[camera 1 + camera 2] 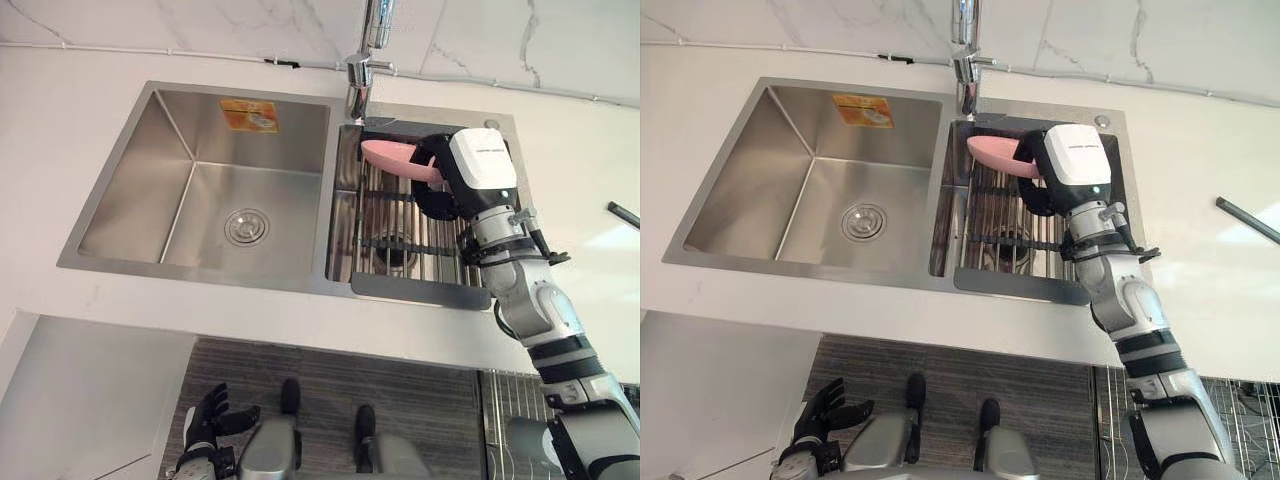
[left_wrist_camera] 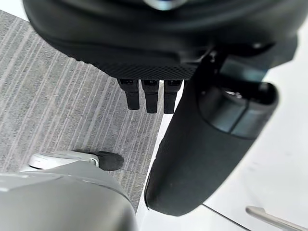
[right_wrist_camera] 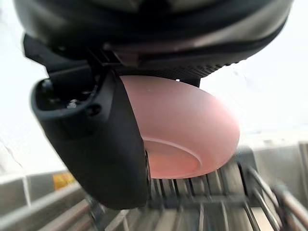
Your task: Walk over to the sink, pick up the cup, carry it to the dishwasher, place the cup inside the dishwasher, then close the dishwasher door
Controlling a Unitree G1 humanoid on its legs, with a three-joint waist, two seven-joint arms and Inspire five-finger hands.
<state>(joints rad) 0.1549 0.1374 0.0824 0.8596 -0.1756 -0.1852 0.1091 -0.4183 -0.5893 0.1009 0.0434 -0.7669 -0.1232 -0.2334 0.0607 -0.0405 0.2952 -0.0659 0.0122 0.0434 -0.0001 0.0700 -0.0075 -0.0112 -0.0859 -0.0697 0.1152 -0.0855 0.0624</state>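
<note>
A pink cup (image 1: 392, 157) is held above the wire rack (image 1: 405, 235) in the right basin of the steel sink (image 1: 200, 180). My right hand (image 1: 440, 180) is shut on the pink cup (image 3: 192, 130), with the thumb (image 3: 106, 144) curled across its side; the cup's base faces the wrist camera. The same cup (image 1: 995, 152) is held just below the tap (image 1: 965, 60). My left hand (image 1: 208, 420) hangs low beside the counter front, over the striped floor, its fingers (image 2: 147, 94) relaxed and holding nothing.
A white counter (image 1: 90, 120) surrounds the sink, with a marble wall behind. A dark bar (image 1: 622, 214) lies at the counter's right edge. A dishwasher rack (image 1: 510, 420) shows below the counter at lower right, and a white cabinet front (image 1: 80, 400) at lower left.
</note>
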